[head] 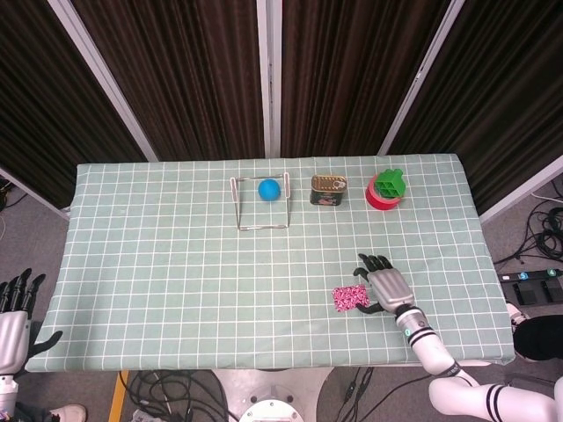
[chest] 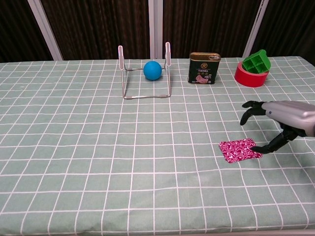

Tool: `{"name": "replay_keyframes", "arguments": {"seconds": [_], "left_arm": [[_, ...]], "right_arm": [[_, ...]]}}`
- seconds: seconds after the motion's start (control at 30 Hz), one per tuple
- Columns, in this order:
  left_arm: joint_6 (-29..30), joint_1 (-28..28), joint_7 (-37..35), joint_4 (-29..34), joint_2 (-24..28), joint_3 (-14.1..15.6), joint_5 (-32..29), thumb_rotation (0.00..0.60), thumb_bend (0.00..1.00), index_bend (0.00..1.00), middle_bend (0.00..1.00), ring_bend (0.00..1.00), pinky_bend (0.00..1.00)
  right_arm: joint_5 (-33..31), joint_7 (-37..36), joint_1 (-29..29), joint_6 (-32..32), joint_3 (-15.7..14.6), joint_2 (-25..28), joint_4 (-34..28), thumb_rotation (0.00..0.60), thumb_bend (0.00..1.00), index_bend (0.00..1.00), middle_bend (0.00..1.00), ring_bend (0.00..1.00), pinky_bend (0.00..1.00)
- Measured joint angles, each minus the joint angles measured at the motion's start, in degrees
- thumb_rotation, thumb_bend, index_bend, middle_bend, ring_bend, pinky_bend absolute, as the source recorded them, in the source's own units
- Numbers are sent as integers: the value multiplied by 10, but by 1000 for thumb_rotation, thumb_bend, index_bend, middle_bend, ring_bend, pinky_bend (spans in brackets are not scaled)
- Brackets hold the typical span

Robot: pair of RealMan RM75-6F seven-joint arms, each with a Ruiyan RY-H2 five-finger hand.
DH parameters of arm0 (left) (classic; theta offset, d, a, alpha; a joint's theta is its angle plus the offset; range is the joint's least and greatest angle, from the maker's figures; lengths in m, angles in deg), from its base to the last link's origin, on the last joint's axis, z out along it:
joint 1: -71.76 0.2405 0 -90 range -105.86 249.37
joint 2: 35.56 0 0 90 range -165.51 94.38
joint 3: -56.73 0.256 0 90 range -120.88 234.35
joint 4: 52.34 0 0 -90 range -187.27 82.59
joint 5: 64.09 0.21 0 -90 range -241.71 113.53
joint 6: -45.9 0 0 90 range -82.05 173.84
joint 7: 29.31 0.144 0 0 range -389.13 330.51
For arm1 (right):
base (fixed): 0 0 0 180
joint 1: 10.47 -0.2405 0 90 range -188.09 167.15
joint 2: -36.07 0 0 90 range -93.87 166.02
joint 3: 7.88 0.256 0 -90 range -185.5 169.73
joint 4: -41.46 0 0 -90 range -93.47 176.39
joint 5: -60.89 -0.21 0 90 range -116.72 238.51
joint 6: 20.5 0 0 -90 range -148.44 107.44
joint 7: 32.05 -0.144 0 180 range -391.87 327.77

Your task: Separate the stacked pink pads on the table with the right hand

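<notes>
The pink patterned pads [head: 350, 298] [chest: 239, 149] lie as one flat stack on the green checked cloth, right of the middle and toward the front. My right hand [head: 387, 284] [chest: 278, 123] hovers just to their right with its fingers spread. Its thumb tip reaches down to the stack's right edge, and the other fingers hang clear of it. Nothing is held. My left hand [head: 13, 316] hangs off the table's front left corner with its fingers apart, shown only in the head view.
At the back stand a wire rack [chest: 144, 73] with a blue ball [chest: 152, 70] inside it, a dark green tin [chest: 204, 68], and a red tape roll [chest: 250, 74] with a green block [chest: 257, 61] on top. The table's right edge [head: 494, 272] lies near my right hand.
</notes>
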Motion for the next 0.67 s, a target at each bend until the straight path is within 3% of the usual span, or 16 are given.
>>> {"name": "replay_keyframes", "arguments": {"seconds": [0.3,0.4,0.67], "left_arm": [[3,2,-15,-14,-7,-3,-1,600,72,136,51,62,80],[4,0,-15,-16,-10,-5,1,600,72,137,51,63,80],[2,-9,-7,-8,-11,-8,10,600,72,136,51,62,80]], "right_arm": [[81,-81,79,168,5,74,-39,474,157,208,1,0,0],[115,-137,113,212,-3,111,-54,497,156,199,1,0,0],[205,-232,210,330,-35,187,-78,494,157,197,0,0,0]]}}
